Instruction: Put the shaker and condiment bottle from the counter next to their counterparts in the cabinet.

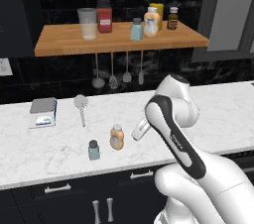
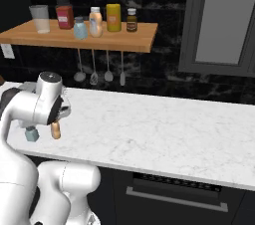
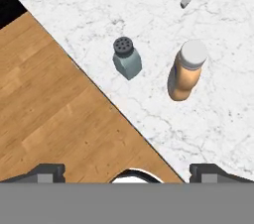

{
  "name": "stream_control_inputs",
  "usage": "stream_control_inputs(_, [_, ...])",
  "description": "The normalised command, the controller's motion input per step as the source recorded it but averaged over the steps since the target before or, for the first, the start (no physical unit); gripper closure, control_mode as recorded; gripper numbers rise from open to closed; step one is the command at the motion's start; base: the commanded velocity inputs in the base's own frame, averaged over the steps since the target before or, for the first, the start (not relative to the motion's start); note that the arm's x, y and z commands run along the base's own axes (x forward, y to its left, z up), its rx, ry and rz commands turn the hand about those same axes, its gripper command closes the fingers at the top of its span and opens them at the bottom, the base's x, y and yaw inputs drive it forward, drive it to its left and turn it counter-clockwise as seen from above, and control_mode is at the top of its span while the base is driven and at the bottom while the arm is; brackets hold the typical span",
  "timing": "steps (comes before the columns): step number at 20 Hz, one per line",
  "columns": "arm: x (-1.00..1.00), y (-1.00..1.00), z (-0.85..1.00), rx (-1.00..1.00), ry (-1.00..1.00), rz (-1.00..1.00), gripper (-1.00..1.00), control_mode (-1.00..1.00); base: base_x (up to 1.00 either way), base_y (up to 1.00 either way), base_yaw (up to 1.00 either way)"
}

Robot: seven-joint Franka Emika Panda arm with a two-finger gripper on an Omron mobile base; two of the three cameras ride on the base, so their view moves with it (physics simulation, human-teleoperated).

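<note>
A teal shaker (image 3: 127,59) with dark cap and an orange-tan condiment bottle (image 3: 185,71) on grey-veined white counter (image 3: 208,119).

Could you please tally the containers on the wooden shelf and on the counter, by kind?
Shakers: 2 (shelf, counter)
Orange-tan bottles: 2 (shelf, counter)
Red-labelled jar: 1
Yellow jar: 1
Dark brown bottle: 1
Clear cup: 1
Total: 8
</note>
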Motion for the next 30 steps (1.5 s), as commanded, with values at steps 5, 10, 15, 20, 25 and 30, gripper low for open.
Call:
stream_control_inputs(5, [0.14, 0.09, -0.03, 0.01, 0.00, 0.01, -1.00, -1.00, 0.00, 0.00, 0.00])
stream_control_inputs(10, [0.09, 0.04, -0.26, 0.00, 0.01, 0.00, -1.00, -1.00, 0.00, 0.00, 0.00])
stream_control_inputs(15, [0.24, 0.01, -0.45, 0.00, 0.00, 0.00, -1.00, -1.00, 0.00, 0.00, 0.00])
stream_control_inputs(20, [0.11, 0.09, -0.06, 0.01, 0.00, 0.00, -1.00, -1.00, 0.00, 0.00, 0.00])
stream_control_inputs(25, [0.51, 0.01, -0.20, 0.00, 0.01, 0.00, -1.00, -1.00, 0.00, 0.00, 0.00])
stream_control_inputs(30, [0.45, 0.06, -0.34, 0.01, 0.06, 0.00, -1.00, -1.00, 0.00, 0.00, 0.00])
